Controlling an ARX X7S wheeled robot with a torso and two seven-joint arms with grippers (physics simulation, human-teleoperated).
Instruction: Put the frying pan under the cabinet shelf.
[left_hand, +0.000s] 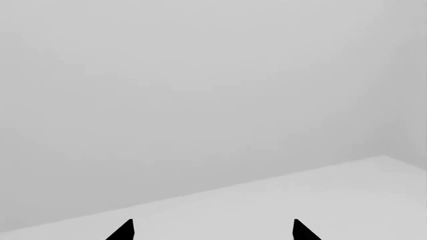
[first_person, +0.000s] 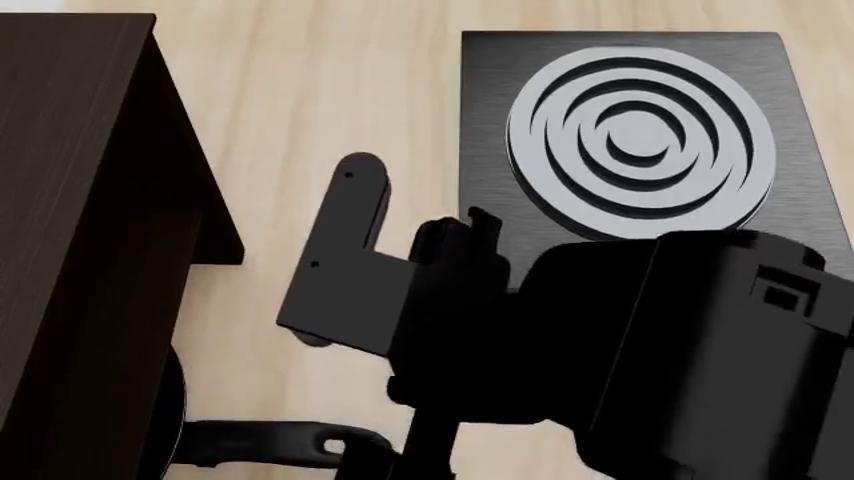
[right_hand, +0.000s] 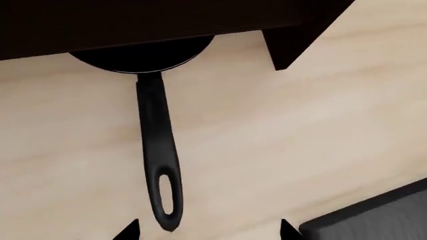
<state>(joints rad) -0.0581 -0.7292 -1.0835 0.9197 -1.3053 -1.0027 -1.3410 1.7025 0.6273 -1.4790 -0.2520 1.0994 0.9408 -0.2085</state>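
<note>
Lying w/ bowl under cabinet shelf (right_hand: 133, 20), frying pan (right_hand: 157, 145) handle btwn wide right end effector (right_hand: 210, 231) tips, untouched.

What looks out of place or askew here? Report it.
Nothing spilled or damaged. The frying pan lies flat on the table, its bowl tucked under the cabinet shelf, while its long handle sticks out into the open. The right hand hangs open near the handle's end, not touching it. The stove plate sits square.
</note>
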